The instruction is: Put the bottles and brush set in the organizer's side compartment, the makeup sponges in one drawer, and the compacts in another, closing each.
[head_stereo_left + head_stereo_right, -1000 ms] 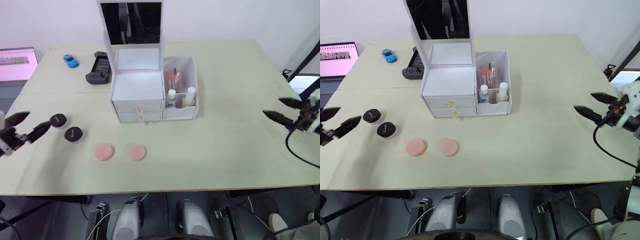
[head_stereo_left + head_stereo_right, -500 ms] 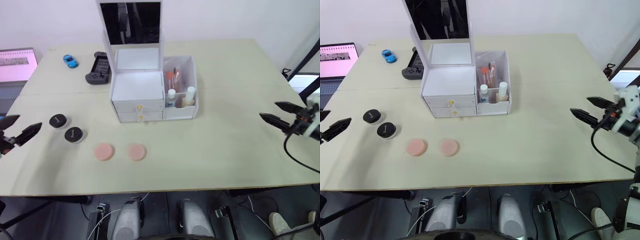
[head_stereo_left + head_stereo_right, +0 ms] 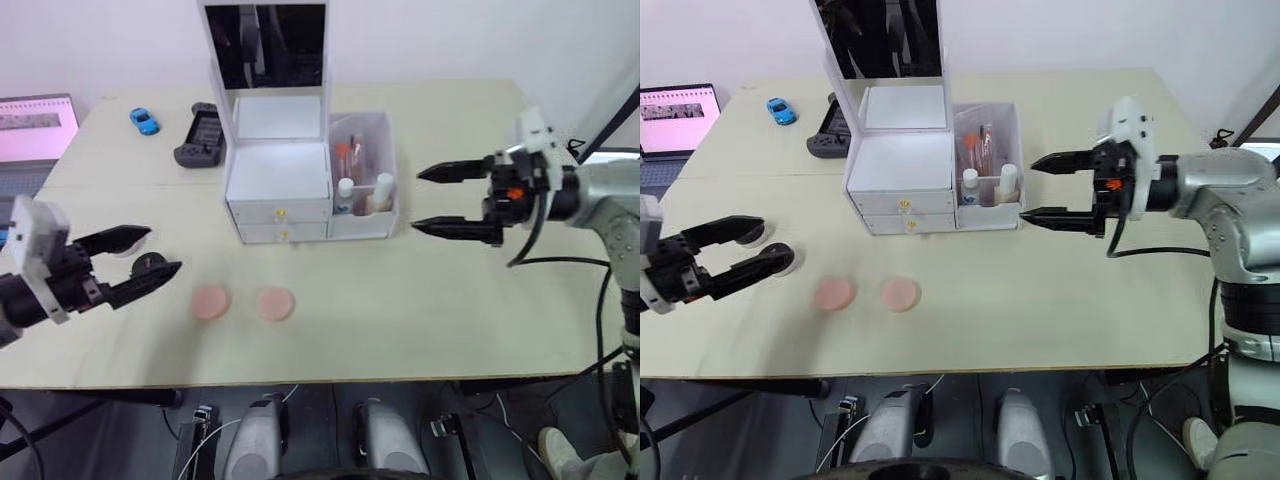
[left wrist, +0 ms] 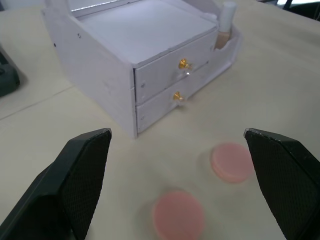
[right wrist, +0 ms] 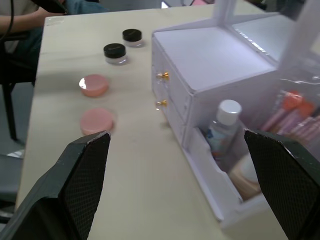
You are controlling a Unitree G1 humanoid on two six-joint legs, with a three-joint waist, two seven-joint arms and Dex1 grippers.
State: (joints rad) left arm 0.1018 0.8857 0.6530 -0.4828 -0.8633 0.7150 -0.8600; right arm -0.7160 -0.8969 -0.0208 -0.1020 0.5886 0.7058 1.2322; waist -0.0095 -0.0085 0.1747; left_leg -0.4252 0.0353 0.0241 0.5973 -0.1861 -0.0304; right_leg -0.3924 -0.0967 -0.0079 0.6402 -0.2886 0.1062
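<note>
Organizer [image 3: 278, 190]: drawers shut; bottles [image 3: 362, 195] and brush set [image 3: 349, 152] in its side compartment [image 3: 388, 170]. Makeup sponges [image 3: 241, 302] lie before it. Left gripper [image 3: 140, 255], jaws apart, hovers over compacts [image 5: 123, 45]. Right gripper [image 3: 430, 200], jaws apart, beside the compartment.

Both arms reach inward over the table, left gripper [image 3: 140, 254] and right gripper [image 3: 432, 200] spread wide, empty.

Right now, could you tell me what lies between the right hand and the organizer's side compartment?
Only bare table, seen in the right eye view; the right hand hovers open just beside the side compartment.
</note>
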